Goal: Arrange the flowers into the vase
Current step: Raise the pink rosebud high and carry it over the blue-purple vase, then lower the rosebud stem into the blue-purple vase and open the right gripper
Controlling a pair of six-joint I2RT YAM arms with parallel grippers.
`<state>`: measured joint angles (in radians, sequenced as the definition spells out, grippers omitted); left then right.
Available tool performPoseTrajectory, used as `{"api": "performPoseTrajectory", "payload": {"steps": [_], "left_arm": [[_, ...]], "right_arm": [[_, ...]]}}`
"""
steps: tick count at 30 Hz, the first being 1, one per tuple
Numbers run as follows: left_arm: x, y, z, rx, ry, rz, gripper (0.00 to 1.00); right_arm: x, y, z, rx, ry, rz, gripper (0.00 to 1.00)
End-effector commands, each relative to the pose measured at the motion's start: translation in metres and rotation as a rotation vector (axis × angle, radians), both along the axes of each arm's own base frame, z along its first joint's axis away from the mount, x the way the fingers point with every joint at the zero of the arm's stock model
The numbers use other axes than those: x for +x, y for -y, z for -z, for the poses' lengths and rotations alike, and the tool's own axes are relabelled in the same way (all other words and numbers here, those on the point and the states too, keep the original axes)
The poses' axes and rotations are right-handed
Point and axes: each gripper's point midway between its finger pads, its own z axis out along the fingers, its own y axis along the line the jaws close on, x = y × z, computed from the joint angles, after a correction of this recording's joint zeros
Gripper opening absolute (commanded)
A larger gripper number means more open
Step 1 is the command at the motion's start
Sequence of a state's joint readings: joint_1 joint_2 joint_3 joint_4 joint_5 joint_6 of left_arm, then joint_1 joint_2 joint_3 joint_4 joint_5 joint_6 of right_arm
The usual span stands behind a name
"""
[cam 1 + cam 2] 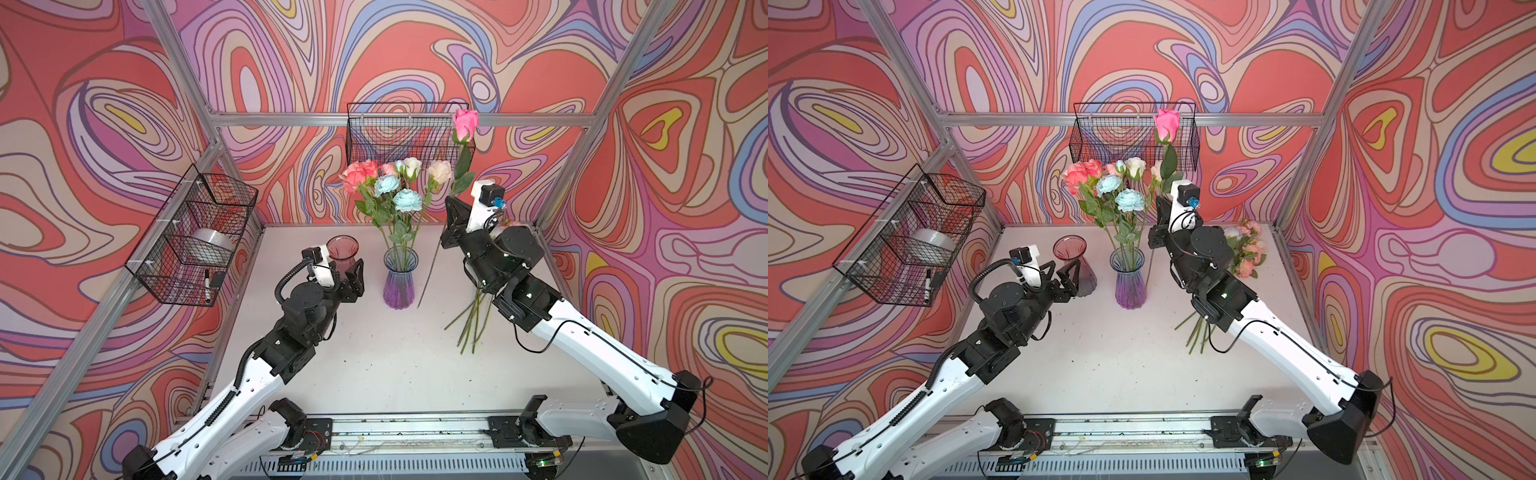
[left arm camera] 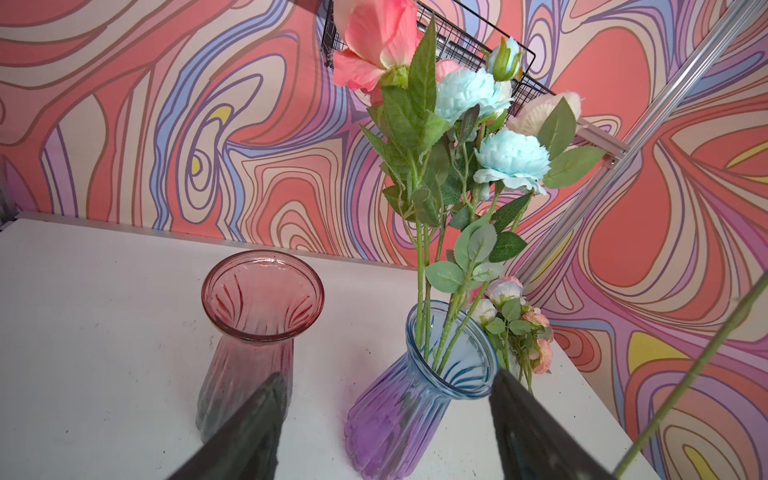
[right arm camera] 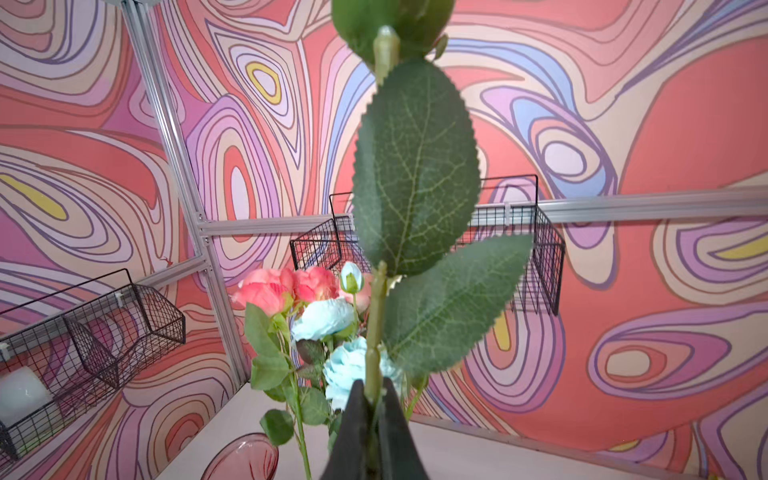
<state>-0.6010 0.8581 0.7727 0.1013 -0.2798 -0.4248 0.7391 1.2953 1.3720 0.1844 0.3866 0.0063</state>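
The blue-to-purple ribbed glass vase (image 1: 400, 278) stands toward 12 o'clock, holding several flowers (image 1: 395, 183). A pink ribbed glass vase (image 1: 342, 249) sits at its 9 o'clock, and loose stems (image 1: 469, 324) lie at 4 o'clock under the right arm (image 1: 582, 345). The white surface (image 1: 374, 365) opens toward 6 o'clock. The right gripper (image 3: 374, 392), raised, clamps its fingers on a near-upright pink rose (image 1: 464, 120), stem tip seemingly beside the vase. The left gripper (image 1: 1064, 272) hovers low, fingers spread.

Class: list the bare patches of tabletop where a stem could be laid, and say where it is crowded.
Free: the front of the table, from the purple vase to the near rail; the back left corner beside the pink vase. Crowded: the right side, where loose flowers lie under the right arm, and around the held rose's stem.
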Motion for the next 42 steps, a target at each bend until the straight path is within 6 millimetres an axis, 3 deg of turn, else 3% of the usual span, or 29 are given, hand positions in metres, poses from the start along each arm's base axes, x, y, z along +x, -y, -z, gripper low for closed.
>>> {"api": "performPoseTrajectory", "payload": {"steps": [1, 8, 12, 19, 27, 30, 34, 36, 42], "left_arm": [[-0.002, -0.008, -0.015, -0.008, 0.046, -0.029, 0.78], [0.000, -0.015, -0.014, 0.016, 0.057, -0.065, 0.78], [0.000, -0.012, -0.014, 0.012, 0.056, -0.052, 0.78], [-0.001, -0.011, -0.016, 0.002, 0.060, -0.045, 0.78], [0.001, -0.009, -0.013, -0.005, 0.046, -0.031, 0.78], [0.001, -0.007, -0.013, -0.012, 0.041, -0.018, 0.78], [0.001, -0.004, -0.012, -0.018, 0.043, -0.006, 0.78], [0.001, -0.004, -0.012, -0.020, 0.042, -0.003, 0.78], [0.004, -0.002, -0.008, -0.015, 0.024, -0.004, 0.78]], "right_arm": [[0.002, -0.014, -0.042, 0.007, 0.139, -0.011, 0.01], [0.030, -0.039, -0.074, 0.002, 0.230, 0.019, 0.01], [0.045, -0.052, -0.077, -0.036, 0.252, 0.047, 0.00], [0.073, -0.070, -0.030, -0.085, 0.171, 0.064, 0.00], [0.076, -0.085, 0.040, -0.058, -0.013, -0.007, 0.02], [0.071, -0.093, 0.069, -0.091, -0.069, -0.012, 0.08], [0.065, -0.098, 0.099, -0.161, -0.148, 0.008, 0.32], [0.057, -0.095, 0.105, -0.187, -0.165, 0.035, 0.40], [0.031, -0.065, 0.118, -0.167, -0.261, 0.095, 0.45]]}}
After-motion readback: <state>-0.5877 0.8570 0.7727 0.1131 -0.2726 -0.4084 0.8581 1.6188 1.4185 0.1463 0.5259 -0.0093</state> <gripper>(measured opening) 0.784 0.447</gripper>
